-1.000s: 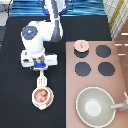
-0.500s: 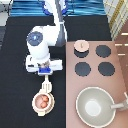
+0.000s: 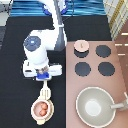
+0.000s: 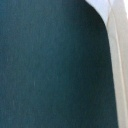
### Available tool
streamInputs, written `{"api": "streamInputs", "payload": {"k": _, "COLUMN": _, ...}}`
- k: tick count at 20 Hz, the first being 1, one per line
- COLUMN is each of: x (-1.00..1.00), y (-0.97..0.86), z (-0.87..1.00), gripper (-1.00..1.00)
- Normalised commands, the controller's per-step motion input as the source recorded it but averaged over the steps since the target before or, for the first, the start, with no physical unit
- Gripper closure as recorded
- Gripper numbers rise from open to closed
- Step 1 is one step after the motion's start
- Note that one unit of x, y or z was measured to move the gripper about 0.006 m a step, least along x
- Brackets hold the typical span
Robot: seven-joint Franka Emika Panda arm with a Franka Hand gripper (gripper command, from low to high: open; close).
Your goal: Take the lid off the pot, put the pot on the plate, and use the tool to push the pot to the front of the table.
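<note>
One gripper [image 3: 44, 76] stood closed on the tool [image 3: 45, 90], whose long axis ran toward six o'clock, its head touching the pot [image 3: 41, 109] on the plate [image 3: 33, 116].

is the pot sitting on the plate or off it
Touching. The exterior view shows the pot sitting inside the rim of the plate, with the tool reaching down to it from the gripper above.

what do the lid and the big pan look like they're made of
Lid: matte pinkish-tan, no gleam, perhaps ceramic or plastic. Pan: dull grey-beige, paler inside, maybe stoneware or enamel. The gripper hangs over the handle end of the spatula, at the exterior view's left.
</note>
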Motion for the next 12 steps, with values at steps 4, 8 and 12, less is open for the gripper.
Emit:
{"api": "streamInputs", "payload": {"k": 4, "x": 1.0, "y": -0.1, "z": 0.47, "gripper": 1.0}}
{"api": "streamInputs", "payload": {"k": 8, "x": -0.04, "y": -0.01, "z": 0.54, "gripper": 1.0}}
{"api": "streamInputs", "payload": {"k": 12, "x": -0.98, "y": 0.06, "z": 0.38, "gripper": 1.0}}
